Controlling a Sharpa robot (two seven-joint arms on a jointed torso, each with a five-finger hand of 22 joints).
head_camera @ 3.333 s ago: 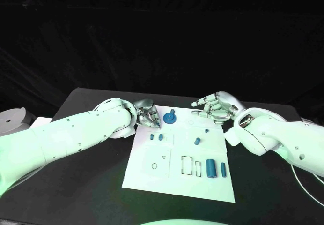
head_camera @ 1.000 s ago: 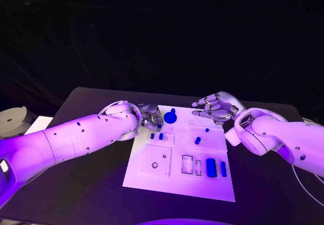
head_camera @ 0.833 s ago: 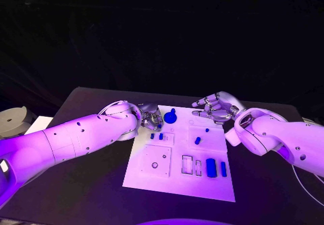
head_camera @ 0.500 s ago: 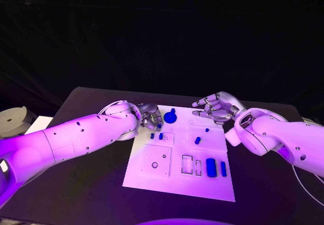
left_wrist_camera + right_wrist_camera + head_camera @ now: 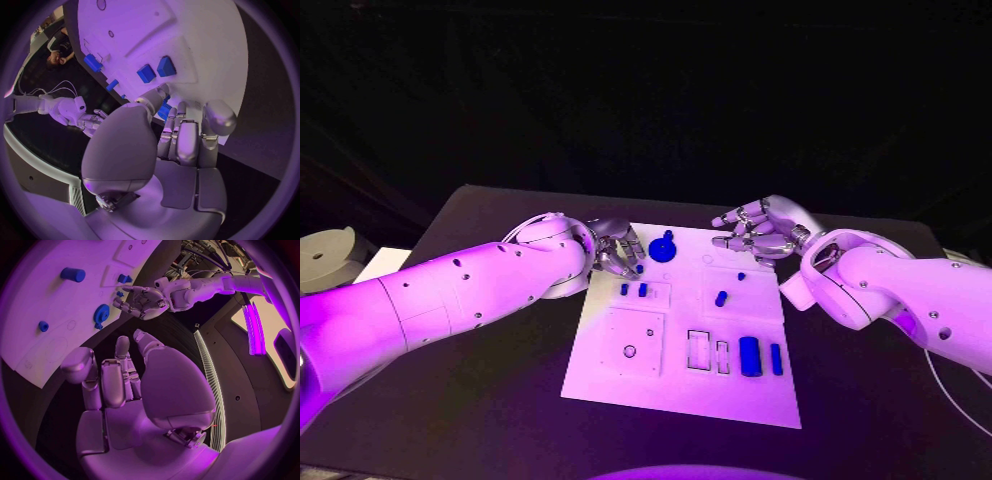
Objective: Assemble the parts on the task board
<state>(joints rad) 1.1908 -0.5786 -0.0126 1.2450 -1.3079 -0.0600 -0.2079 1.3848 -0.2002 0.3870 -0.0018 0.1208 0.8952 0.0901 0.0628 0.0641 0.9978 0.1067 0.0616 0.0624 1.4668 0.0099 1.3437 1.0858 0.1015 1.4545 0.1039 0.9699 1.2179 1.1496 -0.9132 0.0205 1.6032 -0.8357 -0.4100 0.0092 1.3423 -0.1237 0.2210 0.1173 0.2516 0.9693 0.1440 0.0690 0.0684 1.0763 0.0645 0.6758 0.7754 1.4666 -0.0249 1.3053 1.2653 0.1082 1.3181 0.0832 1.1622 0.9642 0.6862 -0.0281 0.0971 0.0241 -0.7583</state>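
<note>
- Left hand hovers at the task board's far left corner, fingers apart, holding nothing, likely having just let go of the small blue peg at its fingertips.
- Right hand waits past the far edge, fingers loosely spread, empty.
- Other blue parts lie on the board.

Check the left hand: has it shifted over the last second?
Yes, slightly: the left hand has edged toward the far end of the task board, staying left of the blue gear.
</note>
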